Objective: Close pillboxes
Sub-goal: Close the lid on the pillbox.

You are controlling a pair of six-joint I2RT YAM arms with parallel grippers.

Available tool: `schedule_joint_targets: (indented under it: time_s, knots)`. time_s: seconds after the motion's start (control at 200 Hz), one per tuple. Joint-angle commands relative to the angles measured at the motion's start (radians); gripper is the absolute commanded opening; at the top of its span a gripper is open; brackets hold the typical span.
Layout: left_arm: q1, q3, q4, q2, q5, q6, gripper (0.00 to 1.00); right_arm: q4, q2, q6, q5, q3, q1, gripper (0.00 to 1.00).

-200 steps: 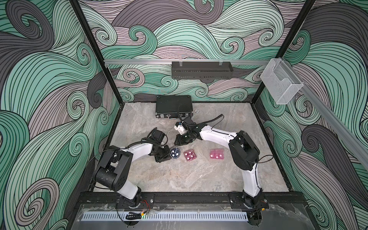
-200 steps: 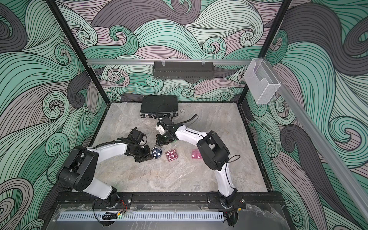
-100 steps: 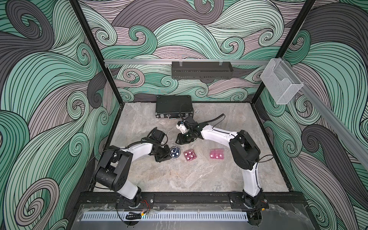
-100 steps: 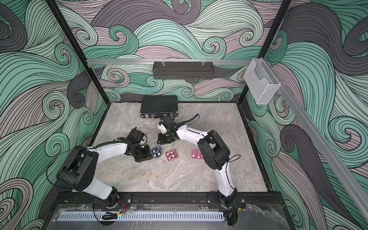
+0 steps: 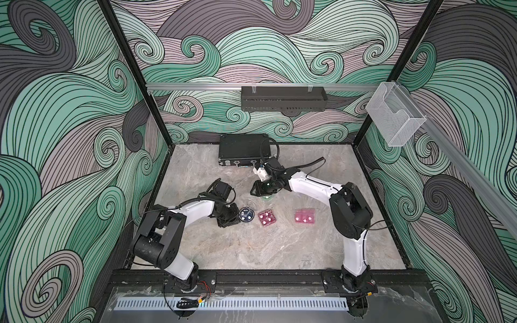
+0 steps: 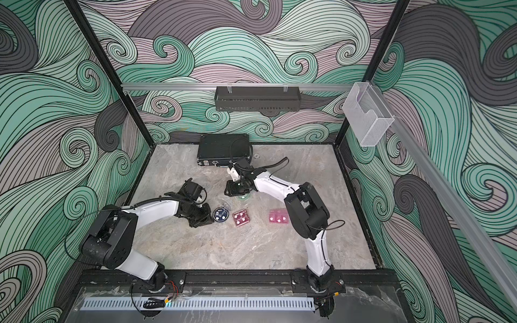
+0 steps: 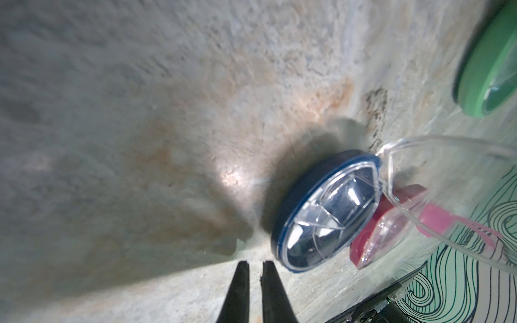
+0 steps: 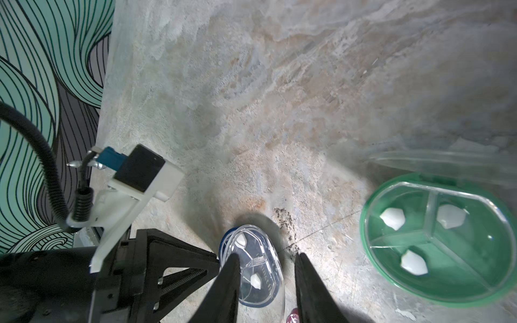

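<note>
The green pillbox (image 8: 436,240), mid-worktop (image 5: 251,251) beside the parted, empty right hand (image 8: 267,256), looks light, slick and brittle; press its open clear lid (image 8: 447,162) near the rim; the left hand (image 7: 256,264) is closed by the blue pillbox (image 7: 327,212).

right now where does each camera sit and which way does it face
Both top views: high at the front, looking down on the table; left arm and right arm show whole.
Left wrist: low, facing the blue pillbox; shut left gripper shows.
Right wrist: looking down at the green pillbox; open right gripper shows.
Shared: both wrist views catch both pillboxes.
</note>
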Motion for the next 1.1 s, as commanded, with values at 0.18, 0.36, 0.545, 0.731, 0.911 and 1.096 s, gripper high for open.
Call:
schedule_joint_targets:
  time_s: [0.18,0.36,0.545,0.731,0.911,1.096]
  knots:
    - [-0.003,0.037,-0.032,-0.015,-0.021,0.017,0.13,0.013,-0.042,0.008,-0.088,-0.023,-0.005,0.32]
    - [-0.002,0.034,-0.032,-0.014,-0.021,0.017,0.13,0.022,-0.041,0.013,-0.122,-0.049,-0.004,0.28]
    - [-0.002,0.036,-0.030,-0.011,-0.021,0.017,0.13,0.030,-0.053,0.020,-0.142,-0.089,0.001,0.26]
    - [-0.003,0.037,-0.025,-0.004,-0.020,0.016,0.13,0.029,-0.054,0.019,-0.147,-0.097,0.008,0.26]
    - [-0.003,0.037,-0.024,-0.002,-0.018,0.017,0.13,0.029,-0.050,0.015,-0.149,-0.098,0.012,0.27]
    - [-0.003,0.037,-0.024,-0.002,-0.018,0.017,0.13,0.029,-0.062,0.014,-0.142,-0.100,0.013,0.32]
